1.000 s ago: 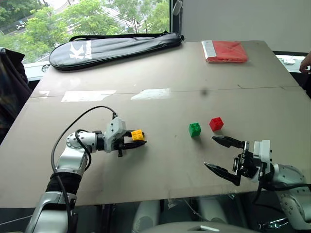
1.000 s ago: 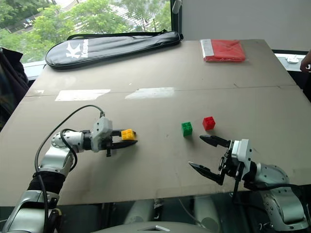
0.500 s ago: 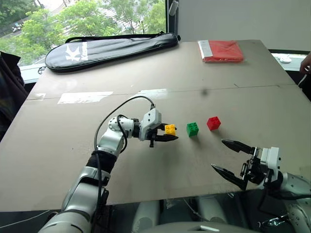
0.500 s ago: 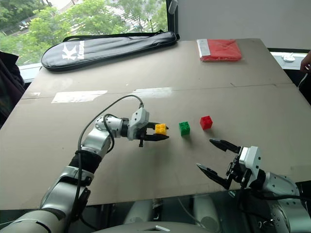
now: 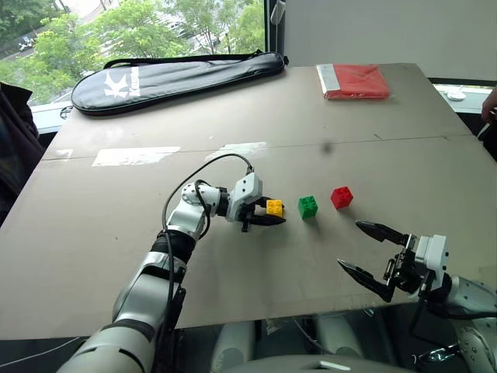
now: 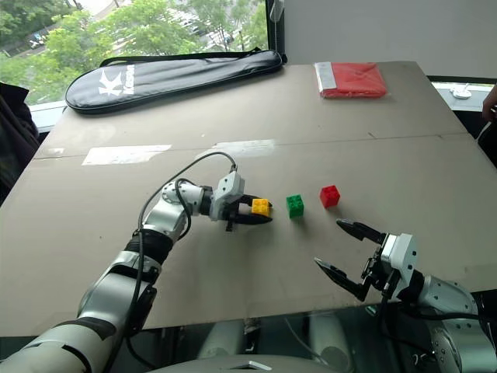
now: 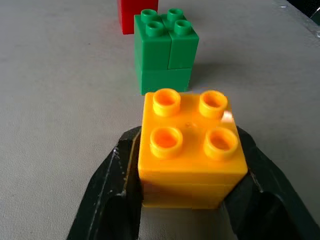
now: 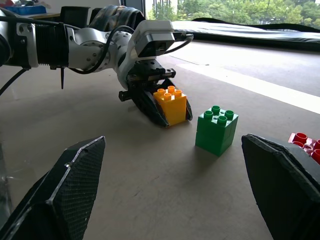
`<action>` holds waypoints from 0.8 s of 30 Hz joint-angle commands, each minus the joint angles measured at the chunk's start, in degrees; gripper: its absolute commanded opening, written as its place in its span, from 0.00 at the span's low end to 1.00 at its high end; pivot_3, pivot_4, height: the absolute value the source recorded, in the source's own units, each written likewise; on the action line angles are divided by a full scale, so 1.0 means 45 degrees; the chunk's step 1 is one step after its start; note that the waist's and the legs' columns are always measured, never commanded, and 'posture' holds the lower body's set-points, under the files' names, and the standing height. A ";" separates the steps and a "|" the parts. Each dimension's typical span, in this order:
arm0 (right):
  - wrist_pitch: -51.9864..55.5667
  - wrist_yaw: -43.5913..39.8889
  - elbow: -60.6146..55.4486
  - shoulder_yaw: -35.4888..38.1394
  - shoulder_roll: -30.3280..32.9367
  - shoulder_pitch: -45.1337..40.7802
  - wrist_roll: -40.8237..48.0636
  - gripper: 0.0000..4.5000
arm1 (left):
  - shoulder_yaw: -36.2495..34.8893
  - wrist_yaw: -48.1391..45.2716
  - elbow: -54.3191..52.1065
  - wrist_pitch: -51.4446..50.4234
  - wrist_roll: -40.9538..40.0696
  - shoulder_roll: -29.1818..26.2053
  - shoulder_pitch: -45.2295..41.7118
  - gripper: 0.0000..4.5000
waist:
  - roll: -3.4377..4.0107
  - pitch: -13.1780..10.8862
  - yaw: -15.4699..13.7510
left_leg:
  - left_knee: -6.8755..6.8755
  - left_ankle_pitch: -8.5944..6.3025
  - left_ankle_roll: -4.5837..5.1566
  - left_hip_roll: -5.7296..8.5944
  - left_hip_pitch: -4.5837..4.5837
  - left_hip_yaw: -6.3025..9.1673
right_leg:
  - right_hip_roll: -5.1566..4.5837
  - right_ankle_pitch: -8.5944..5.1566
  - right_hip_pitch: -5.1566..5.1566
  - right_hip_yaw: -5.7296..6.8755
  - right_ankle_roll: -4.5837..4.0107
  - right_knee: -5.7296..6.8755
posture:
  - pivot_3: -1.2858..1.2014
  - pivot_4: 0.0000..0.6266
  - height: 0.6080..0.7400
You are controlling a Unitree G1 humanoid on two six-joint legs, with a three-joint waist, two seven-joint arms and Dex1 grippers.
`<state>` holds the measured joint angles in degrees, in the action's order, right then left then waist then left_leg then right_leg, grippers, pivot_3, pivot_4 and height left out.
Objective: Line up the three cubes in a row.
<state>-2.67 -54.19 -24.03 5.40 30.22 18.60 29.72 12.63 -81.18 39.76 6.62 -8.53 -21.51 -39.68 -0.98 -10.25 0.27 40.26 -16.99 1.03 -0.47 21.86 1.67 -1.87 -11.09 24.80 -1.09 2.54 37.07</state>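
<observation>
- the left pincer (image 5: 273, 215) lay low on the worktop (image 5: 233, 109) with the yellow cube (image 7: 191, 150) between its two fingers; the wrist view showed a thin gap along one finger, and whether the other finger touched the cube could not be told.
- the yellow cube sat on the worktop just beside the green cube (image 5: 308, 206), apart from it.
- the red cube (image 5: 341, 196) stood near the green one on its far side; in the left wrist view it was cut off by the frame edge and partly hidden behind the green cube.
- the right pincer (image 5: 370, 252) hovered near the worktop's front edge, fingers spread wide, holding nothing.
- a black bag (image 5: 175, 70) and a red packet (image 5: 356, 81) lay at the far end.
</observation>
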 commanded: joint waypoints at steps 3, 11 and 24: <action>-0.0117 0.0119 -0.0600 0.0171 0.0006 -0.0053 0.0192 1.00 | -0.0164 0.0620 0.0431 0.0527 0.0393 -0.0065 -0.0104 0.99 | -0.0002 0.0003 -0.0001 | 0.0003 0.0000 0.0000 0.0001 -0.0008 0.0000 | -0.0001 0.0001 -0.0007 -0.0001 0.0000 0.0003 | 0.52 0.24 0.70; -0.0262 -0.0259 0.0055 0.0514 0.0178 -0.0047 0.0306 1.00 | -0.1513 0.1144 -0.2806 -0.0437 -0.0599 -0.1798 0.1872 0.99 | 0.0000 0.0002 0.0188 | -0.0002 0.0000 0.0001 -0.0028 -0.0014 -0.0007 | 0.0019 0.0004 0.0003 -0.0011 0.0005 0.0014 | 0.52 0.24 0.70; -0.0842 -0.0479 0.2901 0.1513 0.0318 -0.0603 -0.0186 1.00 | -0.4455 0.5465 -1.2109 -0.4202 -0.1878 -0.3197 1.0026 0.99 | 0.0020 -0.0006 -0.0017 | -0.0005 -0.0001 0.0000 -0.0047 -0.0017 0.0025 | -0.0045 -0.0002 0.0005 -0.0032 0.0001 -0.0010 | 0.52 0.24 0.70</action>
<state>-5.19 -56.62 -10.99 10.20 31.14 16.11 29.24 -5.68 -59.99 -10.53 -12.28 -17.38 -36.21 4.37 -0.89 -10.28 0.20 40.24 -17.00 1.03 -0.67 21.78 1.79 -2.09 -11.10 24.81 -1.23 2.54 37.03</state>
